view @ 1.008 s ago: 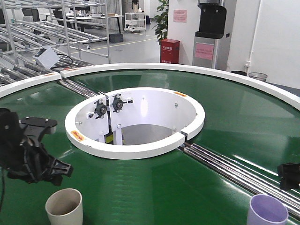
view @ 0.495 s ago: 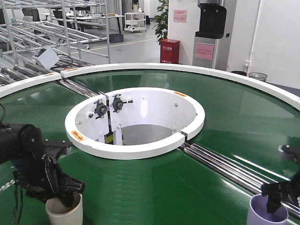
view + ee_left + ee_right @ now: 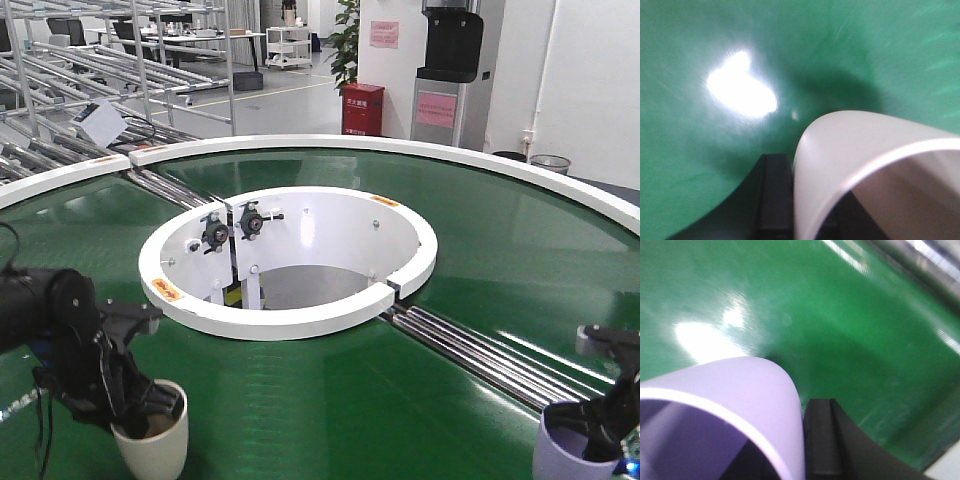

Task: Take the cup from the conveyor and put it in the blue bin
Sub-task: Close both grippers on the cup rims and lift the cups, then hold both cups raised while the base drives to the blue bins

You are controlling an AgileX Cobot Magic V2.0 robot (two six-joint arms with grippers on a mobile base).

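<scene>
Workshop w/ metal racks behind, green conveyor in front: at its near edge, L side, the left gripper straddles the rim of the cream cup, apparently clamped on its wall, and R side the right gripper pinches the lilac cup likewise.

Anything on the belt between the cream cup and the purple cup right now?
No. In the front view, only bare green conveyor separates the cream cup from the purple cup.
</scene>
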